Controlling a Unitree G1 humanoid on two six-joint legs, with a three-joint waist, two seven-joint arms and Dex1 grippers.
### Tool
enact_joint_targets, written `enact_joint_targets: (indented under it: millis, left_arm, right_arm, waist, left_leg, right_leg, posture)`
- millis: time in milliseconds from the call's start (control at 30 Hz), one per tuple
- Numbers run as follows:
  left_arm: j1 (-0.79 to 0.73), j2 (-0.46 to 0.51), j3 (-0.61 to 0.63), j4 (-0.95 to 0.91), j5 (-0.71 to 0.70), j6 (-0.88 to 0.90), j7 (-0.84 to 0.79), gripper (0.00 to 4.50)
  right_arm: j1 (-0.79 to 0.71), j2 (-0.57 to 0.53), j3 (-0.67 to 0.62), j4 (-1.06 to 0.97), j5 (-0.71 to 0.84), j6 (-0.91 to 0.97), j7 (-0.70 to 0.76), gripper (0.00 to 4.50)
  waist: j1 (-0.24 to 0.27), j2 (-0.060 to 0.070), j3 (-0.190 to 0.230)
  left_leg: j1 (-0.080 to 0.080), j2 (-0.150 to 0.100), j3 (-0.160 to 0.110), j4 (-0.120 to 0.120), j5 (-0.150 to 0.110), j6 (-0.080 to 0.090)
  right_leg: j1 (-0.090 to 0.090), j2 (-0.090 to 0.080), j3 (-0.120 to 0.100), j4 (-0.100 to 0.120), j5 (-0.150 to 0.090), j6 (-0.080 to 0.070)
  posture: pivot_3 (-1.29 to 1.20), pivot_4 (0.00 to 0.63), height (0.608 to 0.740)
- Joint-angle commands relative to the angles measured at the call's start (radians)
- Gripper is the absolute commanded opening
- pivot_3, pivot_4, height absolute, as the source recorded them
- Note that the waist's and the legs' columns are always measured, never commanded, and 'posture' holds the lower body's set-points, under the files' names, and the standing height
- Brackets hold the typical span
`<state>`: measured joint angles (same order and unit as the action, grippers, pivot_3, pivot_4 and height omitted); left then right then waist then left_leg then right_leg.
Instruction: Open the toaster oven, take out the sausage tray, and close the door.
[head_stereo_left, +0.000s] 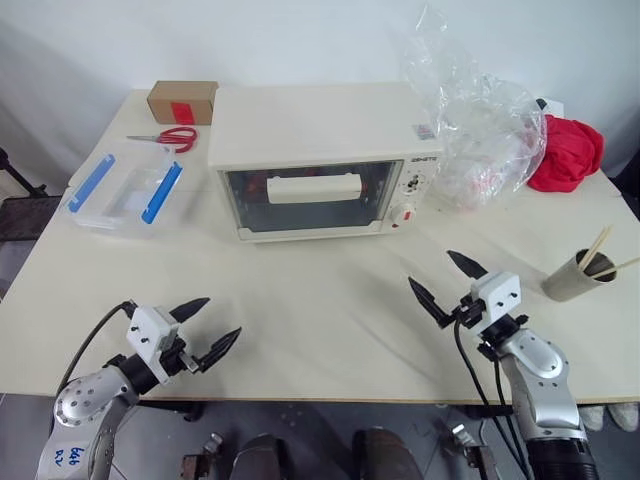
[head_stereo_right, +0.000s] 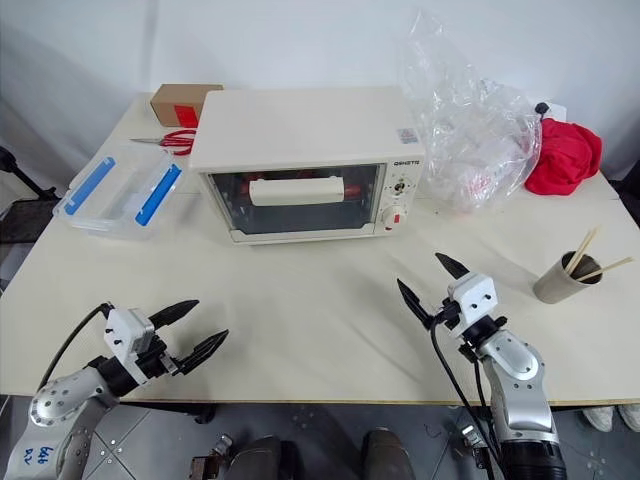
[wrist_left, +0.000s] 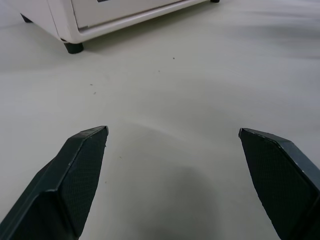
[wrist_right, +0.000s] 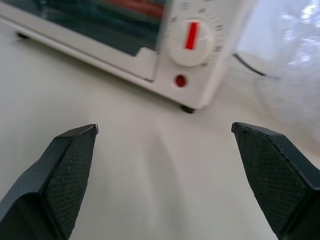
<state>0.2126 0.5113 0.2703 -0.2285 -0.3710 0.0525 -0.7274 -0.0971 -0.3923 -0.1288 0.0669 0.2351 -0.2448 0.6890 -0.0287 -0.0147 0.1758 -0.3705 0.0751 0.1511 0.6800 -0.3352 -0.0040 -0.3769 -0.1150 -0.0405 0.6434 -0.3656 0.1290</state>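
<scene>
The cream-white toaster oven (head_stereo_left: 315, 130) stands at the middle back of the table. Its glass door (head_stereo_left: 300, 212) is shut, with the wide bar handle (head_stereo_left: 314, 187) across the front. Red sausages (head_stereo_right: 236, 189) show dimly through the glass; the sausage tray under them is hard to make out. My left gripper (head_stereo_left: 222, 316) hovers open near the table's front left, well short of the oven. My right gripper (head_stereo_left: 430, 267) is open at the front right, pointing toward the oven's knob panel (wrist_right: 192, 40). Neither gripper has anything between its fingers.
A clear plastic box with blue clips (head_stereo_left: 125, 190) lies left of the oven, with red scissors (head_stereo_left: 170, 137) and a cardboard box (head_stereo_left: 182, 100) behind it. To the oven's right are a crumpled plastic bag (head_stereo_left: 480, 120), a red cloth (head_stereo_left: 570, 150) and a paper cup with sticks (head_stereo_left: 578, 275).
</scene>
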Motion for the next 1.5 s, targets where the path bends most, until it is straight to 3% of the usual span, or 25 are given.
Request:
enact_joint_targets:
  millis: [33, 200, 333, 500, 800, 1000, 1233, 1367, 1500]
  left_arm:
    - [-0.006, 0.016, 0.017, -0.024, -0.019, -0.015, -0.016, 4.46]
    - [-0.06, 0.062, 0.108, -0.045, -0.235, 0.096, -0.098, 4.46]
    - [-0.146, 0.128, 0.192, -0.035, -0.441, 0.28, -0.097, 4.46]
    - [-0.184, 0.18, 0.215, -0.047, -0.521, 0.35, -0.158, 4.46]
    - [-0.176, 0.156, 0.203, -0.053, -0.497, 0.361, -0.147, 4.46]
    - [-0.156, 0.149, 0.214, -0.063, -0.485, 0.359, -0.128, 4.46]
    - [-0.218, 0.138, 0.321, 0.014, -0.592, 0.4, -0.07, 4.46]
    - [-0.292, 0.159, 0.318, 0.059, -0.603, 0.407, -0.113, 3.72]
    - [-0.41, 0.138, 0.232, 0.118, -0.529, 0.38, -0.104, 2.47]
  right_arm:
    - [-0.017, -0.018, 0.015, -0.005, 0.068, 0.003, 0.085, 4.5]
    - [-0.078, -0.028, 0.081, -0.161, 0.214, 0.222, 0.169, 4.5]
    - [-0.187, -0.013, 0.101, -0.271, 0.341, 0.472, 0.11, 4.5]
    - [-0.421, 0.024, 0.175, -0.213, 0.302, 0.618, 0.05, 4.5]
    - [-0.564, 0.105, 0.214, -0.09, 0.252, 0.537, 0.12, 4.5]
    - [-0.525, 0.099, 0.238, -0.149, 0.262, 0.498, 0.243, 4.5]
    - [-0.445, 0.018, 0.312, -0.168, 0.117, 0.267, 0.387, 4.5]
    - [-0.424, 0.011, 0.324, -0.129, 0.074, 0.184, 0.398, 4.5]
    - [-0.428, 0.025, 0.325, -0.11, 0.062, 0.16, 0.388, 4.5]
  waist:
    - [0.0, 0.0, 0.0]
    - [-0.002, 0.0, 0.0]
    - [-0.003, 0.001, 0.0]
    - [-0.006, 0.0, 0.0]
    - [-0.003, 0.0, 0.0]
    - [-0.016, 0.0, 0.0]
    - [-0.027, 0.0, 0.0]
    - [-0.029, 0.0, 0.0]
    - [-0.027, 0.0, 0.0]
  left_leg:
    - [0.0, 0.001, 0.0, 0.0, 0.0, 0.0]
    - [0.0, 0.003, 0.0, 0.0, 0.0, 0.0]
    - [0.0, 0.005, -0.001, 0.001, 0.001, -0.001]
    - [-0.002, 0.003, -0.001, 0.0, 0.0, -0.001]
    - [-0.006, -0.001, 0.0, 0.0, -0.001, -0.001]
    - [-0.015, 0.0, 0.001, 0.002, 0.0, -0.002]
    - [-0.016, 0.0, 0.0, 0.002, 0.0, -0.002]
    - [-0.016, 0.0, 0.001, 0.003, 0.0, -0.002]
    - [-0.016, -0.001, 0.0, 0.003, 0.0, -0.002]
  right_leg:
    - [0.0, 0.0, 0.0, 0.0, 0.0, 0.0]
    - [0.0, 0.001, 0.0, 0.001, 0.0, 0.0]
    - [-0.001, 0.001, 0.0, 0.003, 0.0, -0.001]
    - [-0.001, 0.0, -0.003, 0.004, 0.0, -0.001]
    - [-0.009, 0.0, -0.007, 0.009, 0.0, -0.001]
    - [-0.02, 0.001, -0.007, 0.014, 0.0, -0.001]
    - [-0.02, 0.0, -0.008, 0.014, 0.0, -0.001]
    - [-0.02, 0.001, -0.009, 0.013, 0.0, -0.001]
    - [-0.02, 0.0, -0.009, 0.014, 0.0, -0.001]
  posture:
    - [0.0, 0.15, 0.74]
    - [0.0, 0.15, 0.74]
    - [0.0, 0.15, 0.74]
    - [0.0, 0.15, 0.74]
    - [0.0, 0.15, 0.74]
    - [0.0, 0.15, 0.74]
    - [0.0, 0.15, 0.74]
    - [0.0, 0.15, 0.74]
    - [0.0, 0.15, 0.74]
